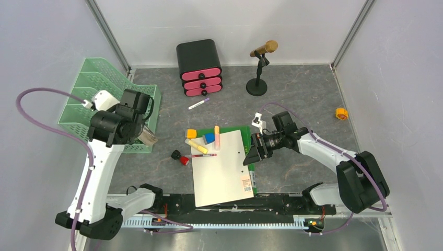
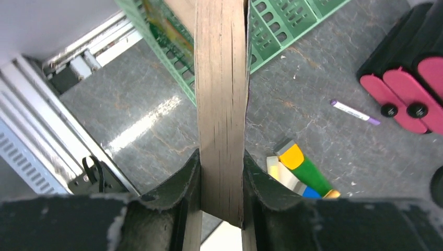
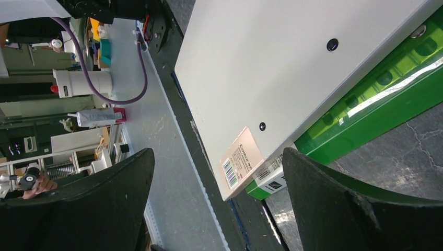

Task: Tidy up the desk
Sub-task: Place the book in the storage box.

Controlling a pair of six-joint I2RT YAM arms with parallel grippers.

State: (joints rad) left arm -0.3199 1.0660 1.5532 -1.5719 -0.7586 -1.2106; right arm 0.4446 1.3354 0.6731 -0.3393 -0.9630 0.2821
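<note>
The dark-grey marbled desk (image 1: pixel 303 94) carries scattered stationery. My left gripper (image 1: pixel 145 137) is at the front right corner of the mint-green tiered tray (image 1: pixel 99 99). It is shut on a flat brown slab, like a book seen edge-on (image 2: pixel 222 78), whose far end reaches into the tray (image 2: pixel 282 31). In the left wrist view the gripper (image 2: pixel 221 157) clamps the slab from both sides. My right gripper (image 1: pixel 255 151) is open and empty at the right edge of a white folder (image 1: pixel 222 167). The folder lies on a green folder (image 3: pixel 376 110). In the right wrist view the gripper (image 3: pixel 217 154) spans the white folder's labelled corner (image 3: pixel 240 162).
Several markers (image 1: pixel 196 146) and a red pen (image 1: pixel 203 155) lie at the white folder's top left. A red and black piece (image 1: pixel 180 157) lies beside them. A purple-tipped marker (image 1: pixel 198 103) lies before the black drawer box with pink fronts (image 1: pixel 199 68). A microphone stand (image 1: pixel 257 83) and an orange object (image 1: pixel 341 113) are also there.
</note>
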